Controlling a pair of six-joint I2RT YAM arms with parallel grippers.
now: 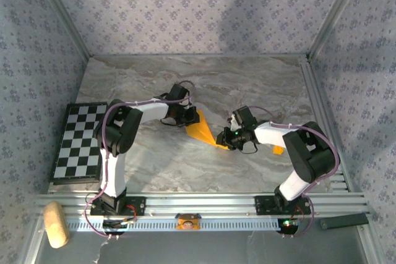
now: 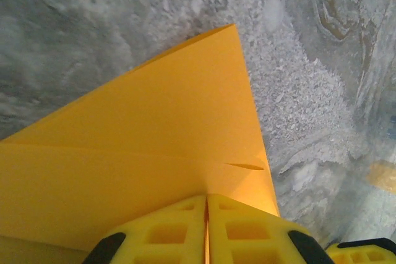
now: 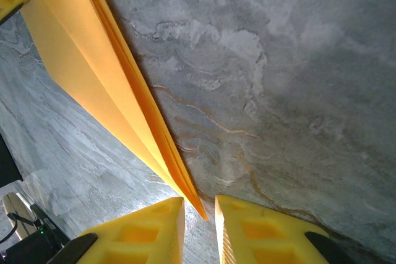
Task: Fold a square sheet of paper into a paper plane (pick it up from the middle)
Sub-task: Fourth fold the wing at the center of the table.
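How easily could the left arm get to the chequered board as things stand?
Probably yes. The chequered board lies on the table just left of that arm, with nothing between them. But the left gripper looks shut on top of the folded orange paper, so it would likely have to lift off first.

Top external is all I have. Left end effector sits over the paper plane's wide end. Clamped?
Observer: No, left wrist view: left end effector shut, resting on top of the paper plane.
Operator: Right side?
Observer: Right end effector stands slightly open, the plane's sharp tip in the gap, table showing between.
Operator: Damage?
Observer: Small slit in the top layer, close to the left end effector.
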